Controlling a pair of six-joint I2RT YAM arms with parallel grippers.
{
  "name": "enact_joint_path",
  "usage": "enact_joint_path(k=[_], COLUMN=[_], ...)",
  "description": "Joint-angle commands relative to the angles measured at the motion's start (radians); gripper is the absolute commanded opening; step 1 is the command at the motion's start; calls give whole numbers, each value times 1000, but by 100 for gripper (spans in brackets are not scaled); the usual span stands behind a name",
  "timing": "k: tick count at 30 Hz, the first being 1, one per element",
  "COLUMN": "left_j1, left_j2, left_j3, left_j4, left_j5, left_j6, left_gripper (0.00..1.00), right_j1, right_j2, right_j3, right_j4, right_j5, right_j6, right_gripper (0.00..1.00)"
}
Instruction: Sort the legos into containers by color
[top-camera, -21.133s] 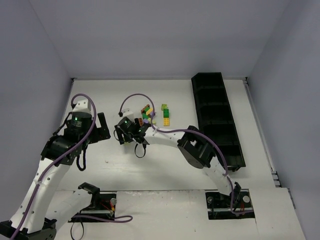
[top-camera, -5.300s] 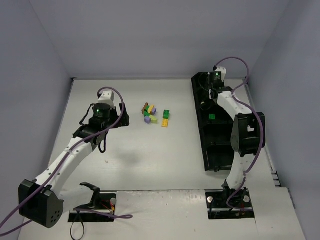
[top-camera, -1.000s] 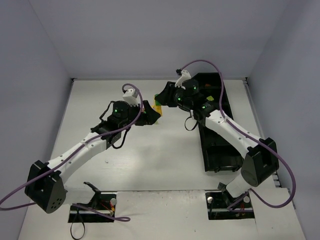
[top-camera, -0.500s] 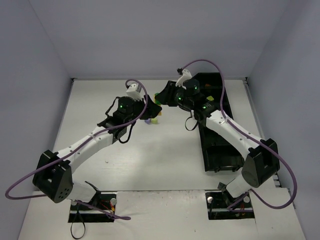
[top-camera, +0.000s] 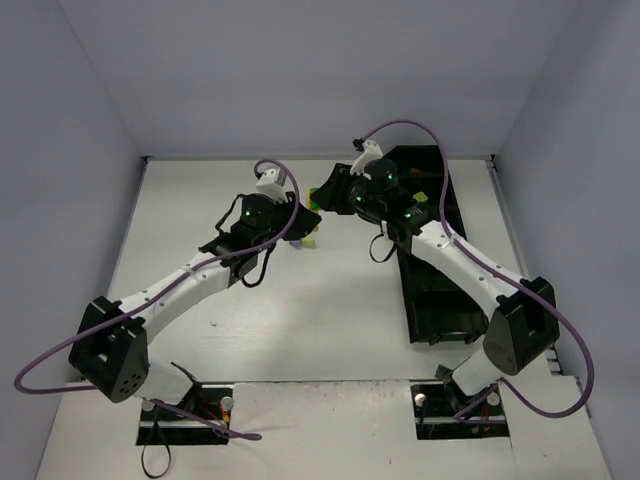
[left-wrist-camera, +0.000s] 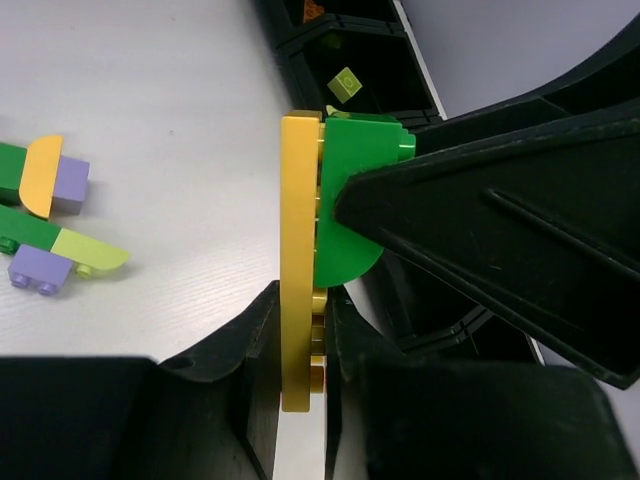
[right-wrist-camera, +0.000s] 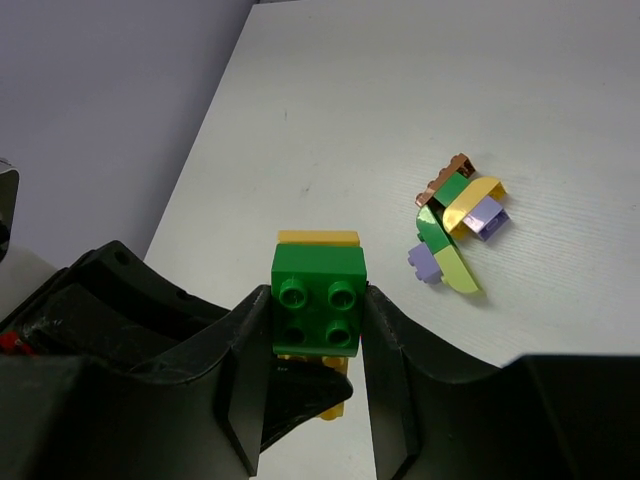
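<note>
Prying them apart, we could fling a piece — our left gripper (left-wrist-camera: 300, 345) pinches the yellow brick (left-wrist-camera: 298, 200) thinly, right gripper (right-wrist-camera: 318, 325) clamps the green brick (right-wrist-camera: 318, 295).

This is a robotics laboratory, more exactly a small test cell built for recording. A white table (top-camera: 330, 320) is closed on three sides by plain, pale grey-lilac walls (top-camera: 320, 80) with nothing on them, like a booth. Two white jointed arms, the left arm (top-camera: 170, 290) and the right arm (top-camera: 460, 265), are fixed at the near edge in dark openings (top-camera: 460, 410) cut into the table, where wires show. Loose purple cables (top-camera: 405, 123) run along the arms, and small green lights (top-camera: 378, 178) glow near the wrists. The props are toy bricks (right-wrist-camera: 455, 225) and a black divided tray (top-camera: 440, 300).
</note>
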Motion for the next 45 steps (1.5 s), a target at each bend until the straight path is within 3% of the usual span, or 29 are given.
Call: enact_joint_path(k=[1,8,15,19,32,35,38,41,45], left_j1=[34,88,91,93,88,86,85,77,65], left_j2=[-16,6,-11,-49,-161,-172,-178,-175,-158], left_j3=[31,27,24,10,-33,-35,-33,-29,-10], left_j4=[-44,-82,-107,-128,-185,-190,-190,-184,-179], left_j5=[-104,-117,-78,-29,156,195,232,257,274], left_j6=[-23,-54,13,90,292,317,332,346,363], left_gripper=[0,0,0,0,0,0,2,5,5], right_j1=[-8,-50,-186,-342,-488,-496,-498,-498,-493], right_j2=[-76,-120,-147,-118,73,116,149,146,84], right_j3=[15,-19,-54,-83,-118,-105,-86,-82,-80], right_j4=[38,-2,-160,-254,-300,-300,-300,-302,-303], right_j5=[25,30,244,390,485,490,479,466,438], right_j6=[-29,-47,-73,-17,95,106,106,100,56], right_gripper=[0,0,0,0,3,13,42,59,72])
